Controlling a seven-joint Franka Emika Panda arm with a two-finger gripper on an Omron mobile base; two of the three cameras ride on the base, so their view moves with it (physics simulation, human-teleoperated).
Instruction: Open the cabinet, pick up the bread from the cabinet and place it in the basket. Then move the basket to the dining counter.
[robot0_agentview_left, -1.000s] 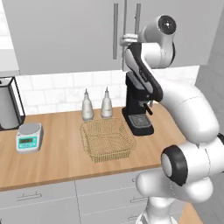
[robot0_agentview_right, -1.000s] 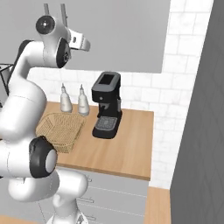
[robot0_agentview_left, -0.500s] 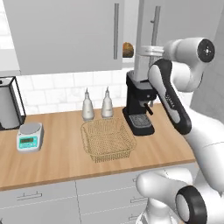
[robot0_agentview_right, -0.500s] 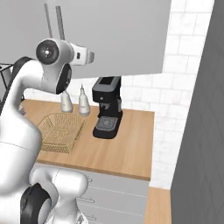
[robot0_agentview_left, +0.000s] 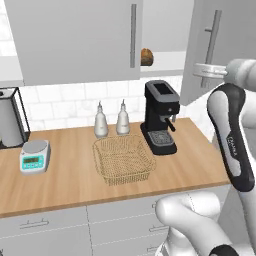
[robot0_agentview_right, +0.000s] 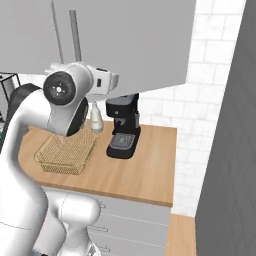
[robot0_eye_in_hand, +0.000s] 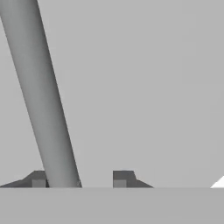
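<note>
- We see the end effector (robot0_eye_in_hand: 80, 178) spread around the door handle (robot0_eye_in_hand: 41, 96), not pinching it.
- The cabinet (robot0_agentview_left: 220, 45) is open, so the bread (robot0_agentview_left: 146, 56) shows on its shelf, above the basket (robot0_agentview_left: 123, 159) on the bench (robot0_agentview_left: 60, 182).

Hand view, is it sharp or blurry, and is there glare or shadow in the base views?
Hand view: the cabinet door's bar handle is close and soft-edged, on flat even grey, no glare. Left base view: even light, with the bread in a light cabinet recess. Right base view: a dark blurred panel along the right edge.
</note>
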